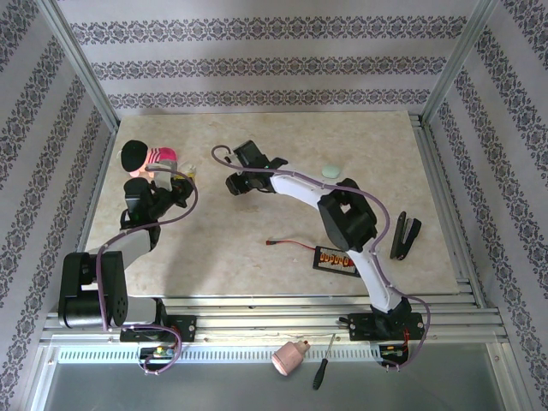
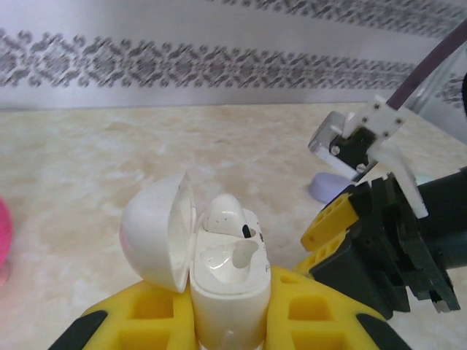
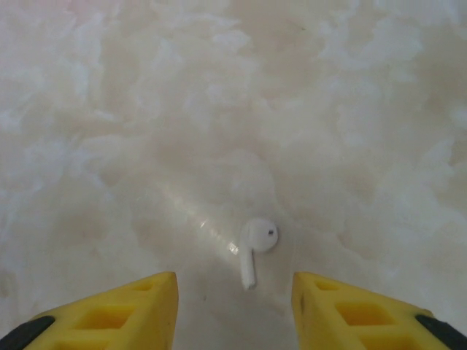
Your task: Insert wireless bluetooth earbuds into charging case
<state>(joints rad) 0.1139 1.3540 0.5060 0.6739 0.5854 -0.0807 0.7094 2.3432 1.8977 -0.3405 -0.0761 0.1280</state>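
- Your left gripper (image 2: 230, 312) is clenched on the white charging case (image 2: 228, 288). Its yellow fingers (image 2: 142, 310) press the case body from both sides.
- The case stands upright in that grip with its lid (image 2: 157, 233) swung open to the left.
- One white earbud (image 2: 226, 213) sits in the far socket of the case, with its rounded head standing above the rim. The near socket looks hollow.
- From the top camera, you have this gripper (image 1: 178, 183) over the far left part of the table (image 1: 214, 248), just beside a pink and black object (image 1: 145, 157).
- Your right gripper (image 3: 233, 306) is released, its jaws spread wide and pointing down at the marbled tabletop.
- A second white earbud (image 3: 255, 242) lies flat on the table, in line with the gap between those fingers and just beyond their tips. Neither finger touches it.
- The left wrist camera shows your right gripper close on the right of the case, with a lavender case (image 2: 327, 189) on the table behind it.
- A pale green case (image 1: 332, 171) lies at the far side, to the right of the right arm.
- Nearer you on the right are a battery pack (image 1: 336, 259) with a red lead and a black stapler (image 1: 406, 236).
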